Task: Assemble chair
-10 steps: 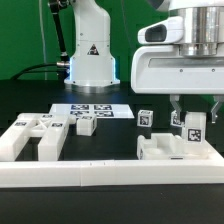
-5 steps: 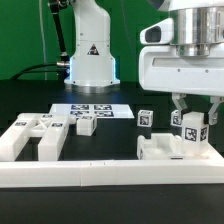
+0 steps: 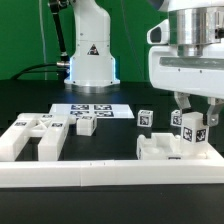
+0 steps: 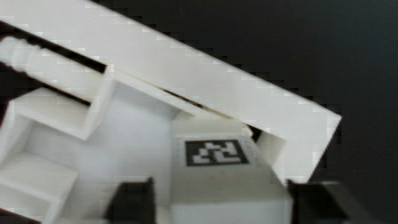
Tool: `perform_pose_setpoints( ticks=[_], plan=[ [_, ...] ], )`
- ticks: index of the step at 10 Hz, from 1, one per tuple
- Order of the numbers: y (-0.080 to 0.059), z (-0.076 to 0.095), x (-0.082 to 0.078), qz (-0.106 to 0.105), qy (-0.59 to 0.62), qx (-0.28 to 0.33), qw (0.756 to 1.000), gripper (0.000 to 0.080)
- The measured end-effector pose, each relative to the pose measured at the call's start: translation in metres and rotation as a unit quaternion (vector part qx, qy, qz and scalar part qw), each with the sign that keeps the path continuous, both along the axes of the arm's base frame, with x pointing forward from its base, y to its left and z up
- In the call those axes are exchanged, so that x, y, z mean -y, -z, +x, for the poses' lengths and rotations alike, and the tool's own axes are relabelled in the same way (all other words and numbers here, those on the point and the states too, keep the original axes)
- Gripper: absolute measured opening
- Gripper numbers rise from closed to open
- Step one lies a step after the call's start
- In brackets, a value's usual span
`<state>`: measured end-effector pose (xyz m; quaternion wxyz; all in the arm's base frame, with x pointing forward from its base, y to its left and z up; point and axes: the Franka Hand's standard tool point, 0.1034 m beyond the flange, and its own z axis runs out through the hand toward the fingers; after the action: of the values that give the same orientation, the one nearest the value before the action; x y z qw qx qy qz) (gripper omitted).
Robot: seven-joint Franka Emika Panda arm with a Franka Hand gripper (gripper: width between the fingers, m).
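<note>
The gripper [image 3: 198, 112] is spreading its 2 jaws apart, leaving the upright tagged leg [image 3: 193, 131] standing straight below between them, long axis vertical, on the part-built chair [image 3: 160, 150] on the desk [image 3: 110, 145].

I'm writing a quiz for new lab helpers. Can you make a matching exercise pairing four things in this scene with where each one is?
Things:
1. marker board
2. border rail
3. hand
4. robot base

Places:
A. along the front edge
B. at the back, behind the marker board
C. lying flat, mid-scene
D. at the tagged post, on the exterior view's right

Pairs: 1-C, 2-A, 3-D, 4-B
</note>
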<state>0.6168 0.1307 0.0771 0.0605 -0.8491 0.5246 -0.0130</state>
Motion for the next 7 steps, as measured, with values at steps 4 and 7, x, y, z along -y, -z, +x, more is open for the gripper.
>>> perform_pose_setpoints(
  ticks=[4,7],
  plan=[
    [0.0007,-0.0003,-0.0014,-0.012,-0.126,0.012,0.992,0.0642],
    [0.0008,-0.0002,-0.0008,-0.023,-0.246,0.023,0.969,0.0649]
  ],
)
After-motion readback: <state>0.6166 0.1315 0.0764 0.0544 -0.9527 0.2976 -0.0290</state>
